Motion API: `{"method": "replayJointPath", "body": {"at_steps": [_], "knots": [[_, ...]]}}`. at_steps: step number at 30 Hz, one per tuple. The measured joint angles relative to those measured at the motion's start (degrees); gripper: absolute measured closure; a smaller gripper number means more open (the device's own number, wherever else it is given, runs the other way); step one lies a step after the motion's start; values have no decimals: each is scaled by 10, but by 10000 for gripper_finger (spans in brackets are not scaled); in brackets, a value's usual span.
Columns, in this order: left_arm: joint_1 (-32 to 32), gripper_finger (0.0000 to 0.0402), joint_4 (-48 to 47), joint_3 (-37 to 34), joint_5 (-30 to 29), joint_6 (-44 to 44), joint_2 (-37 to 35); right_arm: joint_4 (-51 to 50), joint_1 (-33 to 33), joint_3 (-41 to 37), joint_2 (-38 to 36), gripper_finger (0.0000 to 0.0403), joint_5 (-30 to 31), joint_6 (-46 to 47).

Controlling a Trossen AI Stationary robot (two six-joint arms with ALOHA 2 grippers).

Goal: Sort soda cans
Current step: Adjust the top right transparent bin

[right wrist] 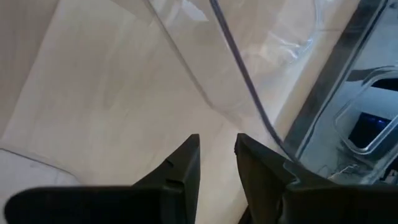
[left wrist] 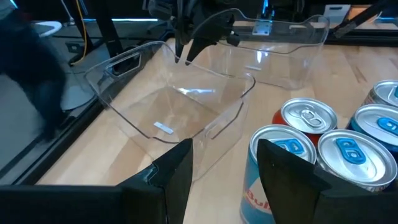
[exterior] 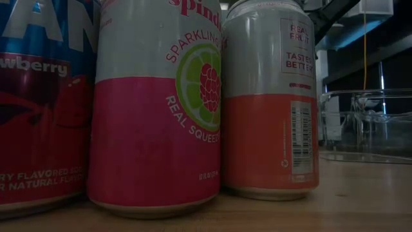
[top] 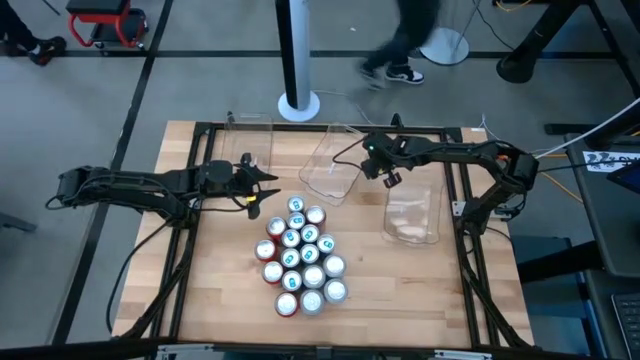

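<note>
On the table (top: 220, 300), three clear bins (top: 331, 172) are seen, apparently holding nothing. Soda cans (top: 300, 258) are clustered nearby. Left gripper (top: 262, 190): parted, unloaded. Right gripper (top: 388, 178): narrowly parted, gripping a clear bin's rim.

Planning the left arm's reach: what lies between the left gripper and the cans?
Nothing: in the high view only bare table separates the left gripper from the cans. The left wrist view shows its open fingers just short of them.

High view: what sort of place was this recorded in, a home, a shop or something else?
Most likely a lab or workshop. A wooden table on a black metal frame stands on a grey floor with cables, a white pole's base and a red cart nearby.
</note>
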Motion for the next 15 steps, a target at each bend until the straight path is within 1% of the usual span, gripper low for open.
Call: {"method": "replayJointPath", "body": {"at_steps": [4,9,15], "knots": [[0,233,0,0,0,-2,0,36,0,0,0,299,1,-2],[0,233,1,0,0,-8,0,103,0,0,2,299,17,-16],[0,233,-2,0,0,-7,0,143,-13,1,33,299,14,-17]]}}
